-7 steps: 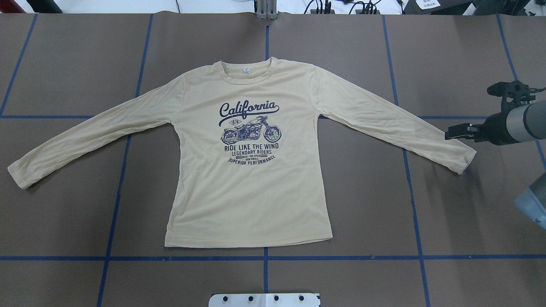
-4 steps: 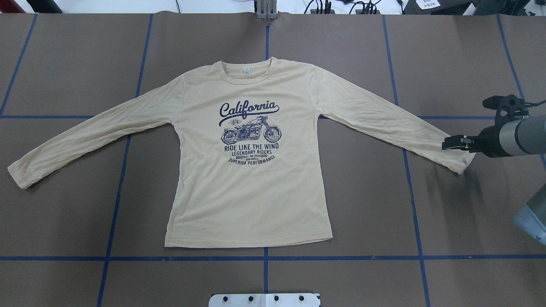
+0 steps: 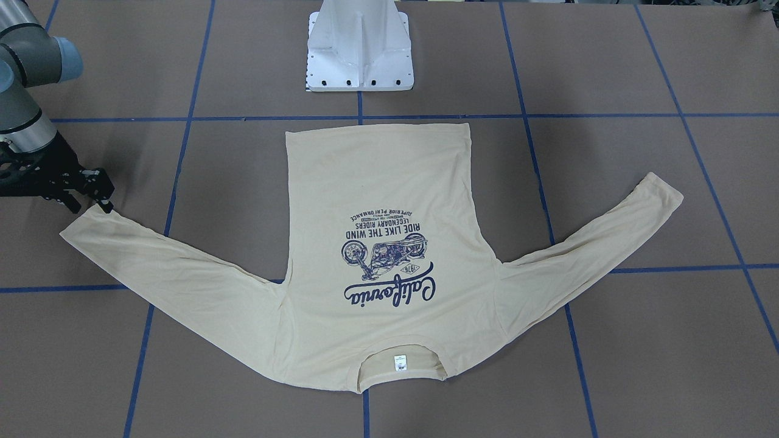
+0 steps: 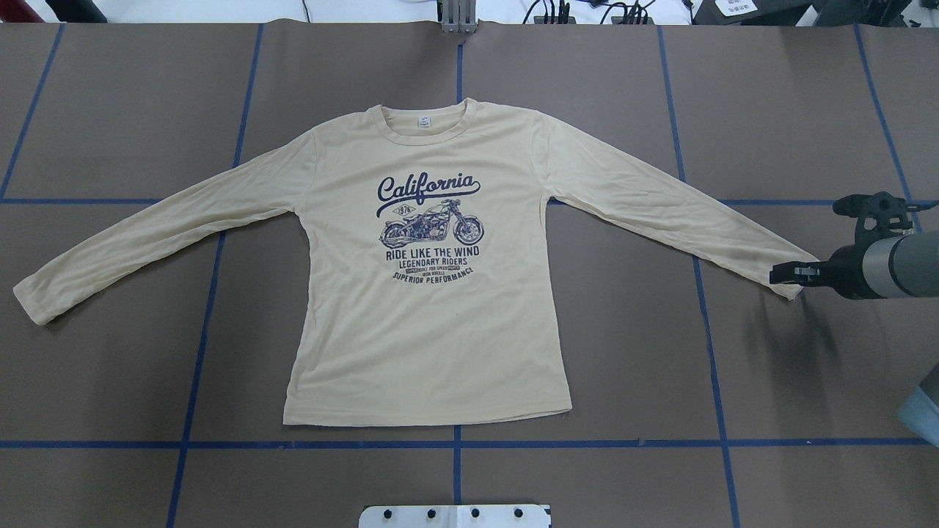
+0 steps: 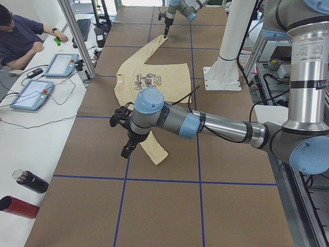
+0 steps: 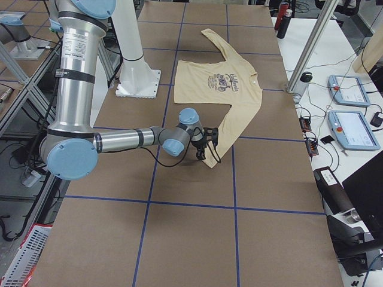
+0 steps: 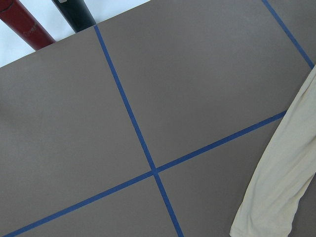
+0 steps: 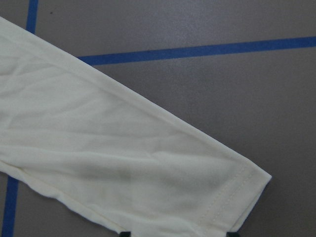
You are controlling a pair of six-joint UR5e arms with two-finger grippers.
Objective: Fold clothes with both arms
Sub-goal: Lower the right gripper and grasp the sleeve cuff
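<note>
Shirt first: the cream-yellow long-sleeved T-shirt (image 4: 425,330) lies flat and print-up in the middle of the brown table (image 4: 770,110), its collar on the far side from the robot, its hem near the white pedestal base (image 3: 360,48), and both sleeves spread out and angled back toward the robot. The right gripper (image 4: 783,273) sits low at the end of the right sleeve, right over the right cuff (image 8: 232,192). In the right wrist view that cuff fills the lower part of the picture, and two dark fingertips (image 8: 124,233) show at the bottom edge, set apart on either side of the cuff's width, so the pincer stands wide with nothing held. Whether the tips touch the cloth cannot be told. The left gripper (image 5: 125,152) shows only in the view from the table's left end, where it hangs above the table just beside the left cuff (image 5: 158,157). From there its pincer state cannot be told. The left wrist camera looks down on bare table crossed by blue tape lines (image 7: 133,128), with the left cuff in its lower right corner. A red bottle (image 5: 18,207) and a black bottle (image 5: 31,181) stand on the white bench beyond the table's far edge
</note>
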